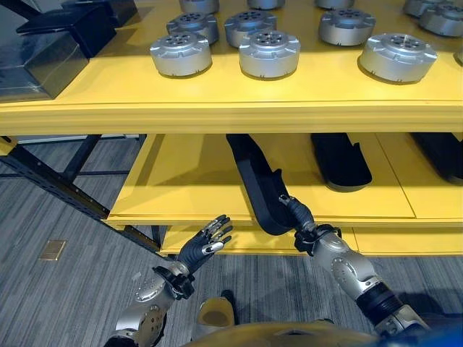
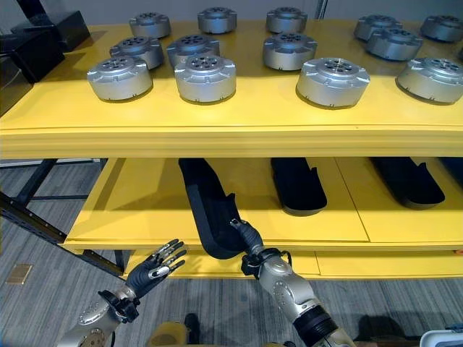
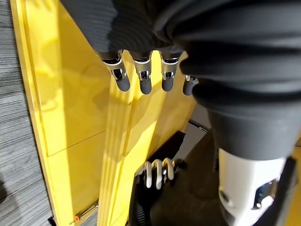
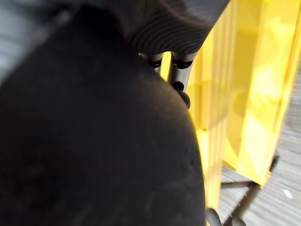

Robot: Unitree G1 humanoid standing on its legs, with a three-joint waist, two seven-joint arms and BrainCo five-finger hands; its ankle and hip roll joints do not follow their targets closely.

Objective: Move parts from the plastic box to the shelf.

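A long black moulded part [image 1: 253,177] lies slanted on the lower yellow shelf [image 1: 188,181], its near end hanging over the front edge. My right hand [image 1: 304,220] is at that near end, fingers curled round it; the left wrist view shows those fingers [image 3: 157,173] wrapped on the part. In the right wrist view the black part [image 4: 94,141] covers most of the hand. My left hand [image 1: 202,246] hovers open below the shelf's front edge, left of the part, holding nothing, its fingers [image 3: 141,80] straight.
Three more black parts [image 2: 298,184] [image 2: 405,181] lie further right on the lower shelf. Several silver round parts [image 1: 269,54] stand on the upper shelf, with black boxes [image 1: 43,50] at its left. A dark frame bar [image 1: 58,184] slants at the left. A plastic box corner [image 2: 441,338] shows at the lower right.
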